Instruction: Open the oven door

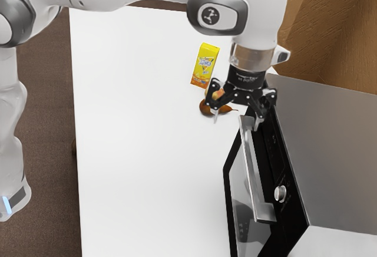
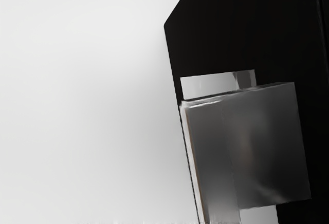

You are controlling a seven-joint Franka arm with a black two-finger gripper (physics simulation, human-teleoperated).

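Observation:
My gripper (image 1: 236, 120) stands open, pointing down, at the far end of the oven's handle (image 1: 253, 171). One finger is over the white table side; the other is by the handle's end, and I cannot tell whether it touches. The handle is a long silver bar along the front of the oven door (image 1: 236, 183), which has a black frame and a glass pane. In the wrist view the handle (image 2: 252, 147) is a large grey block close under my hand, against the black oven front (image 2: 231, 29).
The oven's grey top (image 1: 330, 133) spreads toward the exterior view's right, with a silver knob (image 1: 280, 194) on its front panel. A yellow carton (image 1: 205, 64) and a brown pear-like item (image 1: 205, 108) lie on the white table (image 1: 147, 151) beyond the handle. Wooden surfaces (image 1: 336, 33) rise behind the oven.

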